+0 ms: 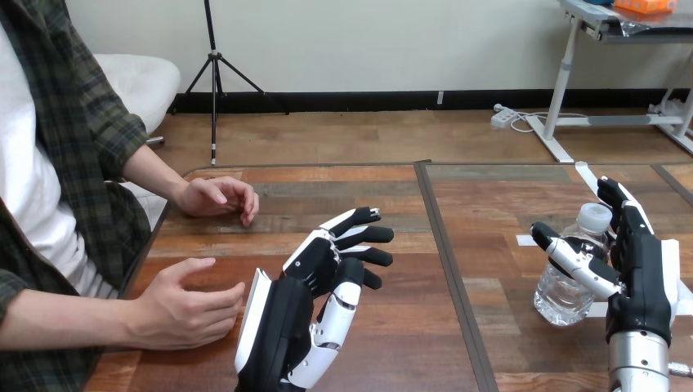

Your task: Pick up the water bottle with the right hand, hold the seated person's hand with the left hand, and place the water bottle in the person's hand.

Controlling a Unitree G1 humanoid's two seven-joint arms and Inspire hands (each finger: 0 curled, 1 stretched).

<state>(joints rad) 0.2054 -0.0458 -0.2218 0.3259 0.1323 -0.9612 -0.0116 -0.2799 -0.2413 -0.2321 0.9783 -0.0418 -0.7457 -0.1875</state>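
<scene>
The wooden table (392,327) carries a water bottle (568,286) right of its dark seam (453,269), the person's near hand (184,309) and far hand (219,198) left of it.

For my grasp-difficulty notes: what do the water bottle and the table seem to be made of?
The table looks like wood or wood-look planks, matt, with visible grain and mixed brown tones. The water bottle is likely thin clear plastic, glossy: the tabletop shows through it, and its cap is white, probably plastic too.

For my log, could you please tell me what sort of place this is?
Likely a robot test bench: a wooden table, a water bottle at the right hand, and a person's hand beside the left hand.
</scene>
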